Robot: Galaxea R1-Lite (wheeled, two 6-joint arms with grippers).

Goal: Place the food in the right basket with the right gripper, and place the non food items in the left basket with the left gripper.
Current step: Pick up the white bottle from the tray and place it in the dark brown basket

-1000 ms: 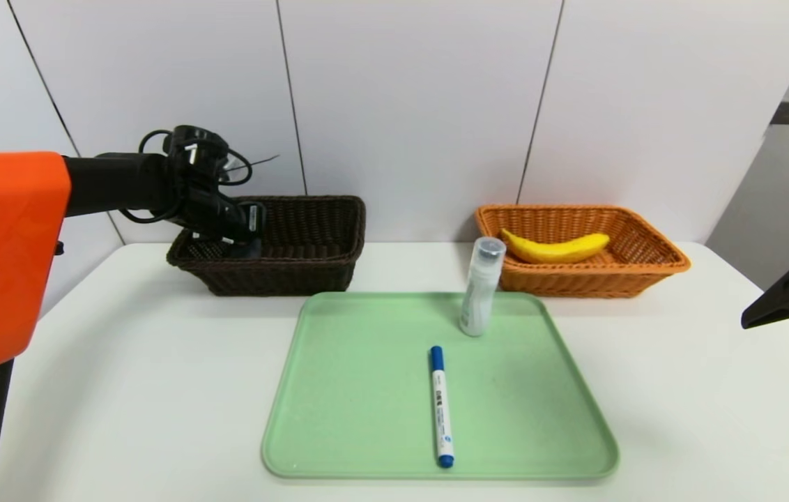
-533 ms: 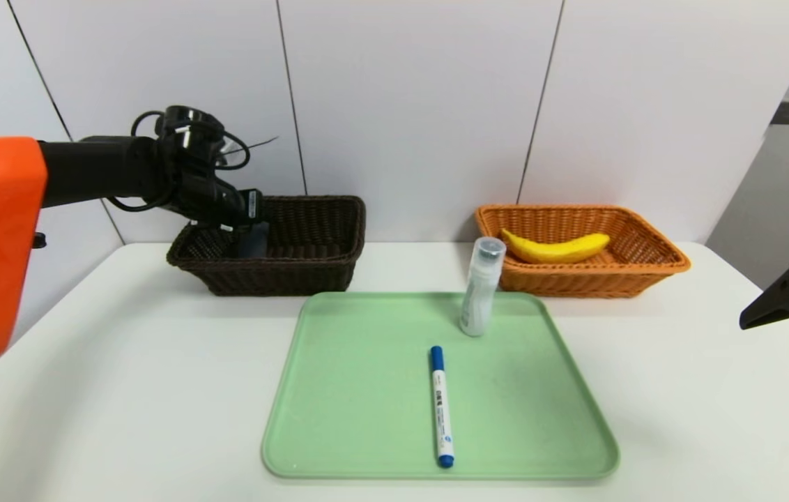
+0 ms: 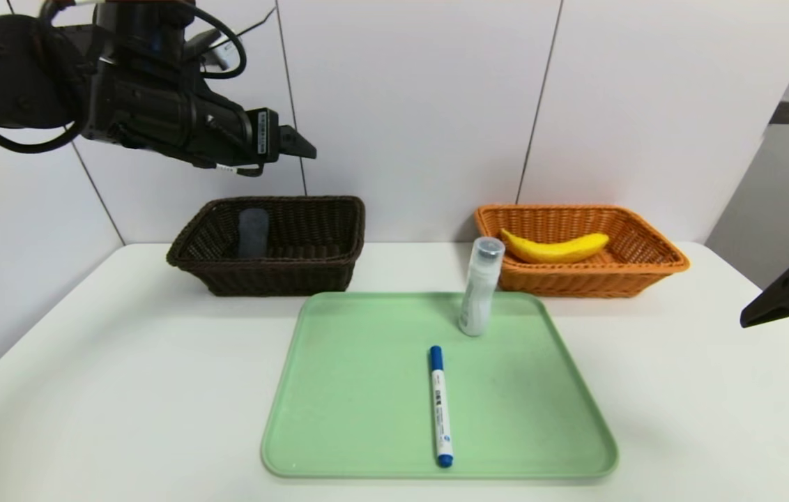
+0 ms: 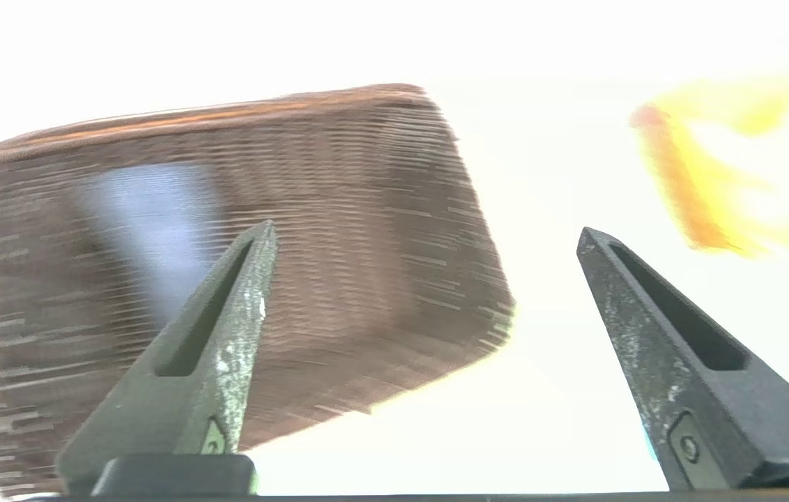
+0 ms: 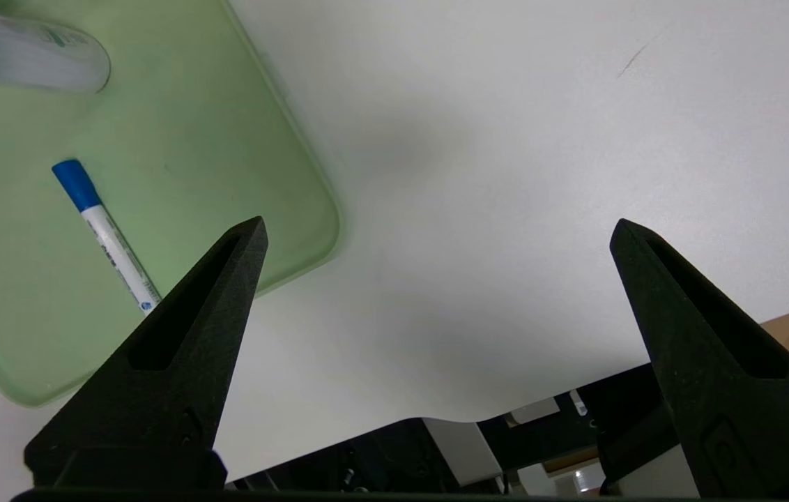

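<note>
Fingers of the left gripper (image 3: 297, 145) stand wide apart and hold nothing; the left wrist view shows both pointed tips with clear space between them. It sits in the upper left of the head view, above and apart from the left basket (image 3: 311, 275), which stands left of centre against the wall. A rolled grey cloth (image 3: 253, 233) leans inside that basket, below the gripper. The right gripper (image 5: 436, 230) shows at the right edge of the head view, parked over the white table (image 3: 123, 362), its fingers also spread and empty. At centre lies a green tray (image 3: 366, 390) with a white marker (image 3: 440, 408) flat on it and a slim bottle (image 3: 480, 286) upright near its far edge. The banana (image 3: 556, 247) rests in the right basket (image 3: 652, 268), right of centre.
</note>
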